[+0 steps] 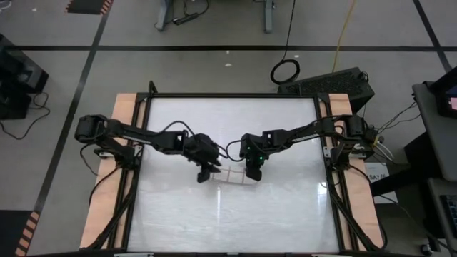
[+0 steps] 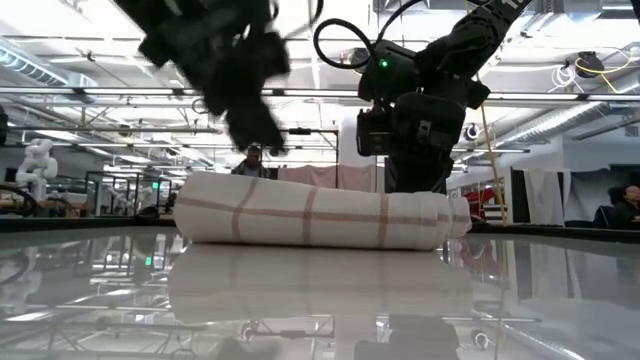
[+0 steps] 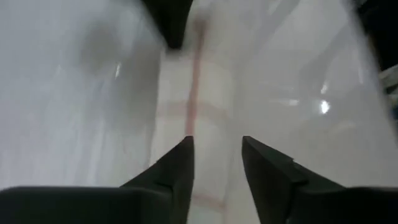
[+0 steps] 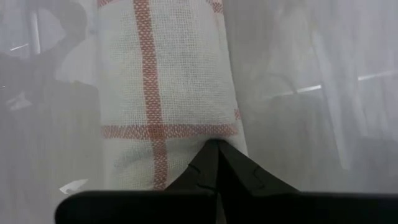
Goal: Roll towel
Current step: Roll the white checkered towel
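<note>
Towel count: one towel (image 1: 230, 175), white with thin red-brown grid lines, rolled into a single cylinder.
Towel position: lying on its side near the middle of the surface (image 1: 285, 214), long axis running from one arm toward the other; its reflection shows in the glossy top.
Arms: two, both reaching in to the roll, one at each end.
Left end effector (image 3: 216, 160): one, raised just above the left end of the roll, its two fingers partly apart with a clear gap between them, nothing held; low view shows it clear of the cloth.
Right end effector (image 4: 217, 155): one, two fingers fully closed tip to tip, tips at the right end of the roll; whether cloth is pinched between them cannot be told.
Background: one person (image 2: 251, 160) visible behind the towel in the low view.
</note>
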`<act>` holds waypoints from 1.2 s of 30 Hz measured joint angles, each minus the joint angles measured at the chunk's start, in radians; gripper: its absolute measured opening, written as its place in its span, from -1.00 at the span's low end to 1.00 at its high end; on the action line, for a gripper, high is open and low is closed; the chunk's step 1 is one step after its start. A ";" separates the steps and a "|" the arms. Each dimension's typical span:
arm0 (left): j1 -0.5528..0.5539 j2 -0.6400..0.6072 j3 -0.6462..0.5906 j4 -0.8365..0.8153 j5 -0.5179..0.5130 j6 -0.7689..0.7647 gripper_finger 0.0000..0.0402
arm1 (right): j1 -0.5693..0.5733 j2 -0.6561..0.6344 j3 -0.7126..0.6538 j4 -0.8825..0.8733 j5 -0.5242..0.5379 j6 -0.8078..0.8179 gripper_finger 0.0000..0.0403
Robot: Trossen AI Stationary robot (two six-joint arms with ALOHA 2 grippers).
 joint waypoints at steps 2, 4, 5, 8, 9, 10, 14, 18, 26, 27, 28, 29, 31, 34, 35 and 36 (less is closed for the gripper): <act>-0.008 0.021 -0.032 0.041 -0.023 -0.017 -0.41 | 0.000 0.000 0.000 0.000 0.000 -0.010 -1.00; -0.012 0.034 -0.060 0.158 -0.027 -0.020 -0.55 | 0.000 0.000 -0.001 0.003 0.000 -0.017 -1.00; -0.011 0.037 -0.080 0.186 -0.026 -0.020 -0.61 | 0.000 0.000 -0.001 0.004 0.000 -0.021 -1.00; -0.004 0.066 -0.137 0.225 -0.026 -0.022 -0.80 | 0.000 0.000 -0.001 0.006 0.001 -0.037 -1.00; 0.003 0.066 -0.155 0.218 -0.025 -0.023 -0.85 | 0.000 0.000 -0.001 0.006 0.002 -0.039 -1.00; 0.009 0.062 -0.167 0.215 -0.019 -0.023 -0.90 | 0.000 0.000 -0.001 0.006 0.002 -0.043 -1.00; 0.023 0.060 -0.222 0.224 -0.007 -0.023 -0.98 | 0.000 0.000 -0.001 0.003 0.002 -0.065 -1.00; 0.032 0.057 -0.243 0.235 -0.007 -0.010 -0.94 | 0.000 0.000 -0.001 -0.002 0.003 -0.073 -1.00; 0.030 0.057 -0.264 0.275 -0.013 0.004 -0.94 | 0.000 -0.006 -0.001 -0.011 0.005 -0.073 -1.00; 0.030 0.056 -0.260 0.275 -0.002 0.003 -0.94 | 0.000 -0.011 -0.001 -0.016 0.004 -0.072 -1.00; 0.030 0.051 -0.259 0.275 0.000 0.003 -0.94 | 0.000 -0.019 0.000 -0.022 0.005 -0.072 -1.00; 0.030 0.047 -0.258 0.277 0.001 0.003 -0.94 | 0.000 -0.029 0.001 -0.028 0.005 -0.073 -1.00; 0.030 0.046 -0.256 0.297 0.003 0.003 -0.94 | 0.000 -0.059 0.007 -0.027 0.006 -0.074 -1.00; 0.030 0.044 -0.256 0.303 0.004 -0.011 -0.94 | 0.000 -0.117 0.011 0.013 0.006 -0.055 -1.00; 0.030 0.044 -0.256 0.304 0.005 -0.016 -0.94 | 0.001 -0.136 0.011 0.028 0.005 -0.045 -1.00; 0.030 0.044 -0.256 0.303 0.005 -0.020 -0.94 | 0.005 -0.151 0.011 0.053 0.006 -0.035 -1.00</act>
